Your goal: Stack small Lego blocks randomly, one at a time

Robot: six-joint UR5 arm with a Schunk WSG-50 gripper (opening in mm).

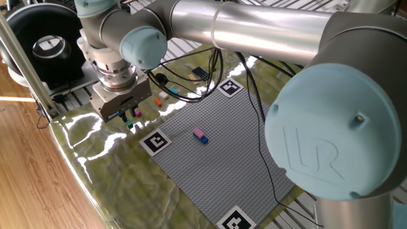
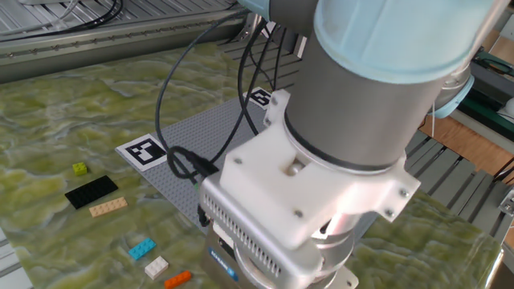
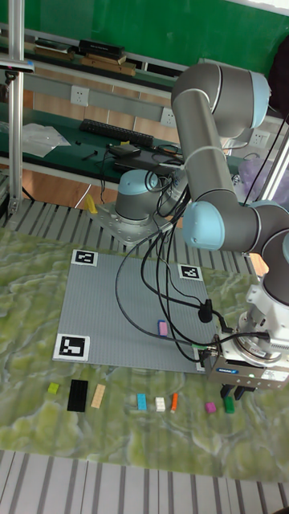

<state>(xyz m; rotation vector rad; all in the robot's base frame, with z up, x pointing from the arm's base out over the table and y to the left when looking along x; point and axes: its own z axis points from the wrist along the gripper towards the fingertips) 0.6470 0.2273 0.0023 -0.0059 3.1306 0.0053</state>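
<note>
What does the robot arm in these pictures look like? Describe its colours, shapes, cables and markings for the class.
The arm is built of thick silver-grey tubes with rounded joints. The joints carry pale blue round caps, one embossed with a UR logo. Black cables run loosely along it to a pale boxy wrist housing with a ribbed vent. The pincer has short dark fingers.
</note>
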